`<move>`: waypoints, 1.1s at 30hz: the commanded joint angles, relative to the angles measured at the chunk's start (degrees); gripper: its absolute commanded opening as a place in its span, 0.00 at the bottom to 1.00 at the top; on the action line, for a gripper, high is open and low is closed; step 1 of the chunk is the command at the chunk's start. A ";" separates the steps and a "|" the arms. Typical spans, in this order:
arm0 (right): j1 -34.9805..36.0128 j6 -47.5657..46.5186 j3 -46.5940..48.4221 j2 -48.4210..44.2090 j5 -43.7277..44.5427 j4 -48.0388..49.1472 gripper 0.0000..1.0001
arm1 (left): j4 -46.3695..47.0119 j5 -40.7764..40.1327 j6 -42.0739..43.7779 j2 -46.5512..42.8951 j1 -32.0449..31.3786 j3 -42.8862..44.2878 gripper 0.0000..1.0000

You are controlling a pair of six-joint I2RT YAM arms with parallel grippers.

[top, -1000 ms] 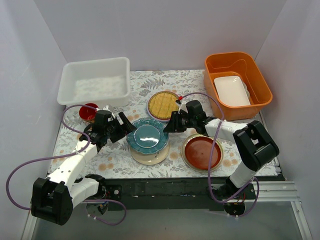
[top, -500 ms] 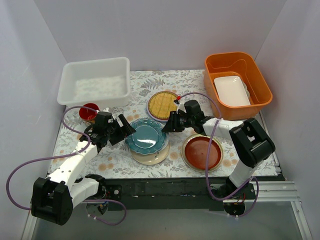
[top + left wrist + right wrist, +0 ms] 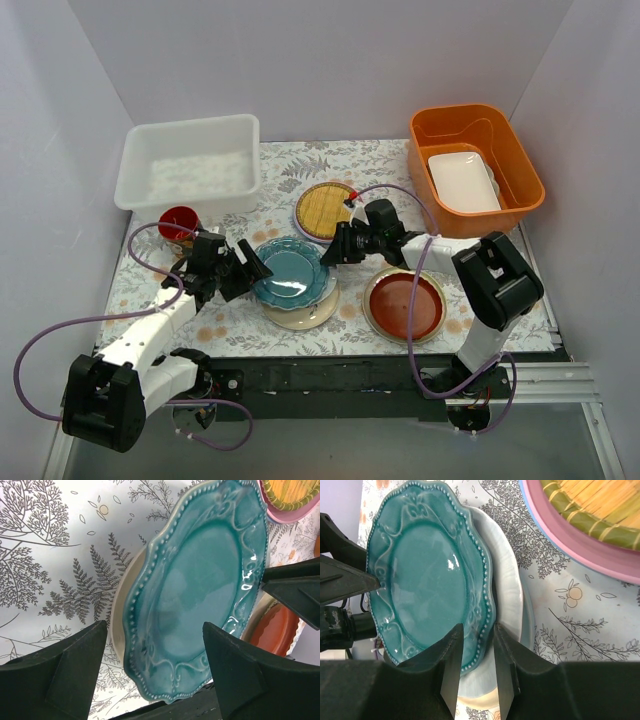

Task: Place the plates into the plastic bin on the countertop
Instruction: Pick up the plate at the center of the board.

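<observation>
At the middle of the counter (image 3: 225,315), the right fingers (image 3: 452,672) are closing on the rim of the teal plate (image 3: 430,580), which lies tilted atop a cream plate (image 3: 512,595). The left fingers (image 3: 75,672) stand wide apart at its opposite edge, gripping nothing. The white bin (image 3: 190,203) sits far left, well apart.

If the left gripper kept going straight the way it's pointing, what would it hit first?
Probably the teal scalloped plate: its near rim lies between the left gripper's open fingers, though depth is hard to judge.
</observation>
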 commanded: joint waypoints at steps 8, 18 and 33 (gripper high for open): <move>1.91 0.98 2.69 2.49 -3.31 1.51 0.37 | 3.14 2.05 -1.59 -2.03 0.01 -2.22 0.72; 2.87 1.07 3.66 3.63 -5.07 2.29 0.36 | 4.90 3.63 -2.38 -2.12 0.01 -3.10 0.63; 4.46 1.42 4.36 4.25 -7.88 5.02 0.32 | 4.81 4.33 -2.29 -3.35 0.01 -3.01 0.46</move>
